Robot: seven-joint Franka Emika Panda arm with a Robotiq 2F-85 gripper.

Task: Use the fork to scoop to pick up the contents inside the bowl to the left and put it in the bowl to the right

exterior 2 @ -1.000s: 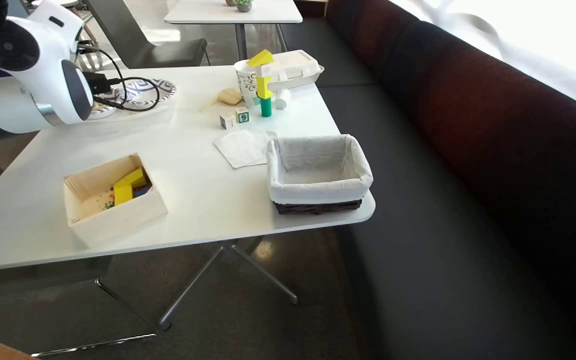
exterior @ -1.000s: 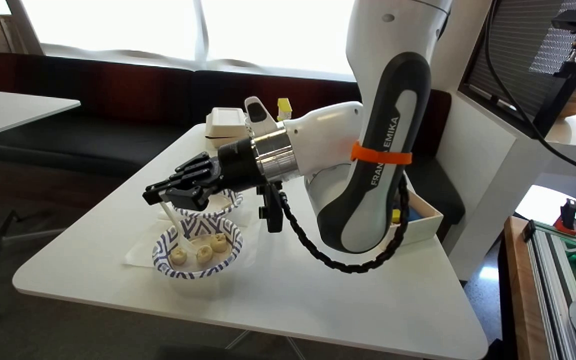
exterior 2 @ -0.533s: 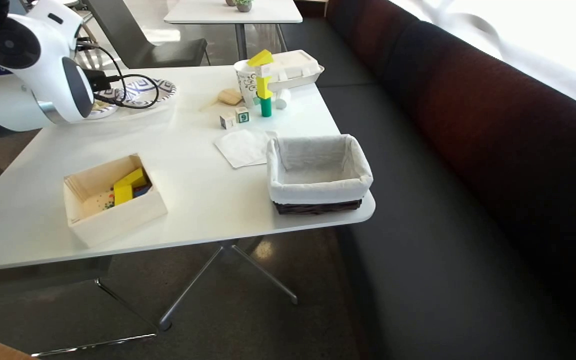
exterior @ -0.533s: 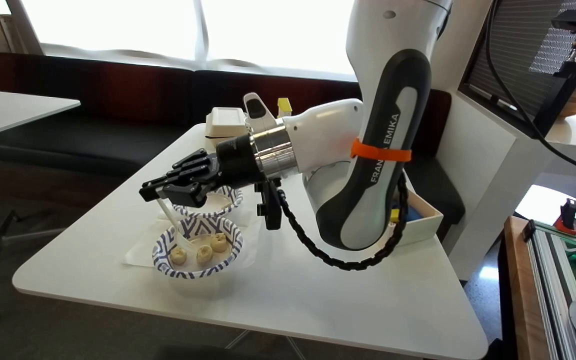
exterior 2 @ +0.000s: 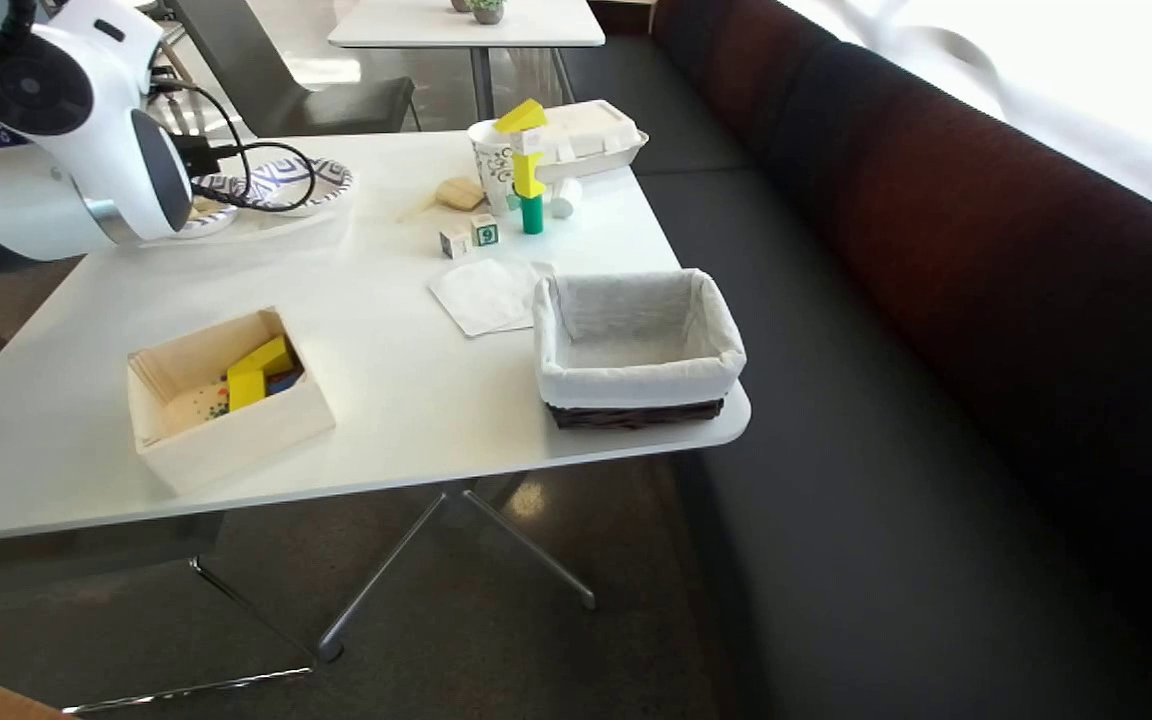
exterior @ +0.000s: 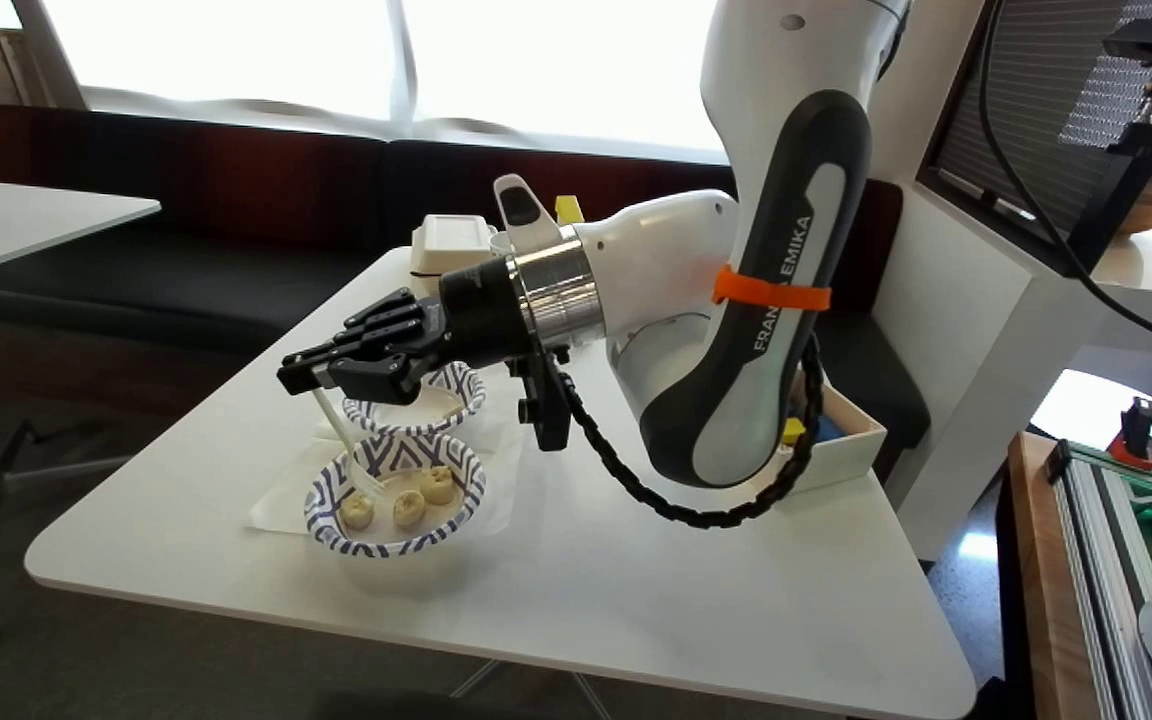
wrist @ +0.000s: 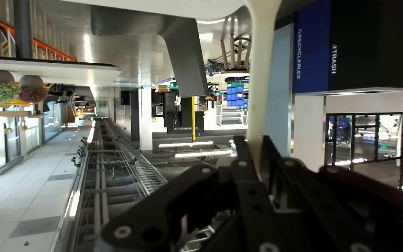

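The window (exterior: 556, 65) glares blown-out white in both exterior views, while the bench (exterior: 196, 215) below seems underexposed.

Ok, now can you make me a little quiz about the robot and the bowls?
1. True or false: the gripper is holding nothing.
2. In an exterior view, how many food pieces show in the front bowl?
3. What colour is the band around the arm? a) green, b) orange, c) pink

Key: 1. False, it holds the fork. 2. Three. 3. b

White arm (exterior: 666, 242), orange strap (exterior: 772, 291) (across the lettering (exterior: 795, 246)), braided black cable (exterior: 716, 519)
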